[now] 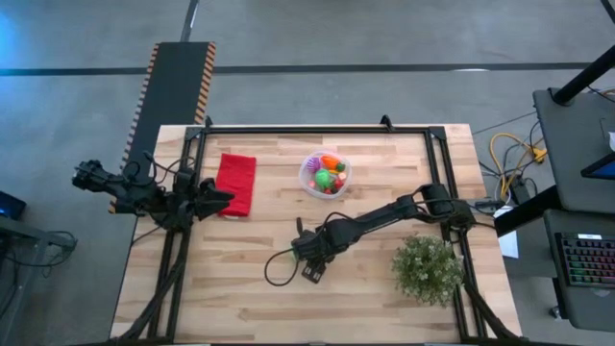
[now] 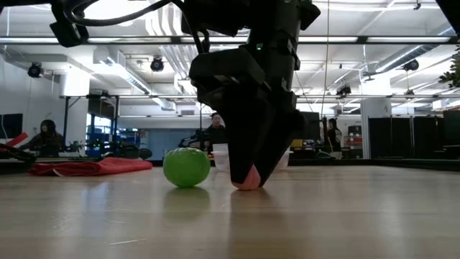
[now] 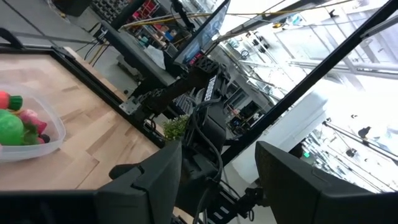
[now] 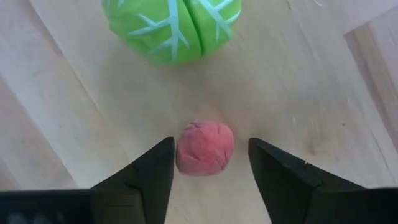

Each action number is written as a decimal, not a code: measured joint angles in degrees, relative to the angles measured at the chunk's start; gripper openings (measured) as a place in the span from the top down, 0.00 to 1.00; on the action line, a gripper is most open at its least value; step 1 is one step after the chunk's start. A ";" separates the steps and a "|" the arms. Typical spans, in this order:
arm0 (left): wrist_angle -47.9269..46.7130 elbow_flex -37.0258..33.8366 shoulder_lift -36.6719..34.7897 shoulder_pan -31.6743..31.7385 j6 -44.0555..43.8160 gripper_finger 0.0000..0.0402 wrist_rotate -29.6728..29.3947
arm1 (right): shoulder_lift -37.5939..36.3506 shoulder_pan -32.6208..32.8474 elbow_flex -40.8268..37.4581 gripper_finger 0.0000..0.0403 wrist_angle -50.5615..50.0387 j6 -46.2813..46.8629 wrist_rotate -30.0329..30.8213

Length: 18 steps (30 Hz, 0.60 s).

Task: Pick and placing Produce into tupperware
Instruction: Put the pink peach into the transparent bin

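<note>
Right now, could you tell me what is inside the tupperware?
The tupperware holds an orange carrot, a green ball and small red and pink pieces; anything beneath them is hidden.

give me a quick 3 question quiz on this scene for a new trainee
1. True or false: the right claw straddles the small pink lumpy toy piece.
2. What lies just beyond that piece on the table? A) red folded cloth B) green ball with pale leaf lines C) bushy potted plant
3. Fill in: the round clear plastic tupperware holds ____ produce.

Key: 1 true; 2 B; 3 some
</note>
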 joint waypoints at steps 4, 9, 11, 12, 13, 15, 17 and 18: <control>-0.01 0.00 0.02 0.01 -0.04 0.52 0.00 | 0.05 -0.02 0.89 0.57 -0.22 0.15 0.23; 0.02 0.00 0.01 -0.02 -0.13 0.52 0.00 | 0.07 -0.04 3.72 0.70 -0.60 0.35 0.40; 0.04 0.00 0.01 0.00 -0.13 0.52 0.00 | 0.07 -0.14 5.39 0.74 -2.29 0.31 1.26; 0.04 0.00 0.01 0.01 -0.13 0.52 0.00 | 0.07 -0.22 6.33 0.76 -3.35 0.33 1.66; 0.04 0.00 0.01 -0.02 -0.13 0.52 0.00 | 0.07 -0.29 7.36 0.77 -4.76 0.34 2.13; 0.04 0.00 0.01 -0.02 -0.13 0.52 0.00 | 0.07 -0.39 9.39 0.80 -8.97 0.29 4.14; 0.04 0.00 0.01 -0.02 -0.13 0.52 0.03 | 0.07 -0.47 10.40 0.80 -11.85 -0.64 4.06; 0.04 0.00 -0.01 -0.02 -0.11 0.52 0.13 | 0.07 -0.63 10.46 0.80 -12.26 -1.20 2.68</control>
